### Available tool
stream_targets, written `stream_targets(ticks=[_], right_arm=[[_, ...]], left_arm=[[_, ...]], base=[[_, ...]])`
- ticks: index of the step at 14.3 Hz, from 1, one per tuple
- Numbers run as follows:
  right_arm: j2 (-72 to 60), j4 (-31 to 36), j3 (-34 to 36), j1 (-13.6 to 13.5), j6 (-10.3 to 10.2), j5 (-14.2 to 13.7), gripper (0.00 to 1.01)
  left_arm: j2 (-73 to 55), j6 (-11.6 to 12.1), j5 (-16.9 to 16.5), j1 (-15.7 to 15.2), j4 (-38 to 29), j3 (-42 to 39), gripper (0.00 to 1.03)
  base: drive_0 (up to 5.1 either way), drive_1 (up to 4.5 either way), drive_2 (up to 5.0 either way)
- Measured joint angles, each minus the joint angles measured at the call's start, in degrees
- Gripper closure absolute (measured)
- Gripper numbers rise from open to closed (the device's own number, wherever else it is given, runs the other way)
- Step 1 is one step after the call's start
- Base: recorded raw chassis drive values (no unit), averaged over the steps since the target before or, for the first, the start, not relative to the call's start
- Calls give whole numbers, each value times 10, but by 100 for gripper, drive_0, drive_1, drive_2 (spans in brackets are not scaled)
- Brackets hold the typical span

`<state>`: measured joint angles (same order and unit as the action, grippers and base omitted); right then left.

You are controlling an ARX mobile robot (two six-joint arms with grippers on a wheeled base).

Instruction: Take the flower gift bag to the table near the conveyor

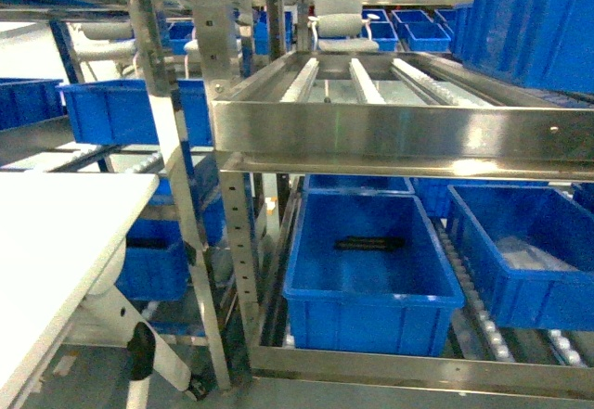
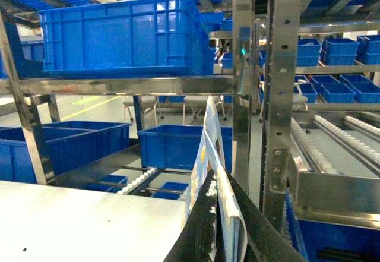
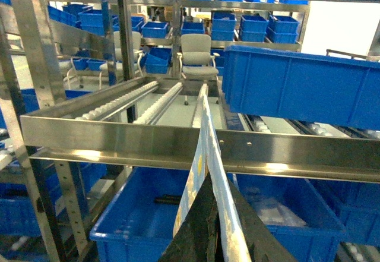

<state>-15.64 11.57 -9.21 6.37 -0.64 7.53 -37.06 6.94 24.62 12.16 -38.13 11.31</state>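
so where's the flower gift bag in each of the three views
Head: the bag is not in view.
Left wrist: flower gift bag not in view, bottom centre is the left gripper's closed fingers.
Right wrist: bag not in view, bottom centre is the right gripper's closed fingers.
Shared landmark: the conveyor.

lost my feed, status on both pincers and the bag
Left pincer shut, no gift bag in it. Right pincer shut, empty too. White table low left, steel post close ahead.
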Motion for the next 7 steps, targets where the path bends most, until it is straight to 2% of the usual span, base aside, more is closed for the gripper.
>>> stream_targets(ticks=[7], right_arm=[[0,0,0,0,0,0,99]], left_arm=[[0,0,0,0,-2,0,101]], base=[[-498,247,247]])
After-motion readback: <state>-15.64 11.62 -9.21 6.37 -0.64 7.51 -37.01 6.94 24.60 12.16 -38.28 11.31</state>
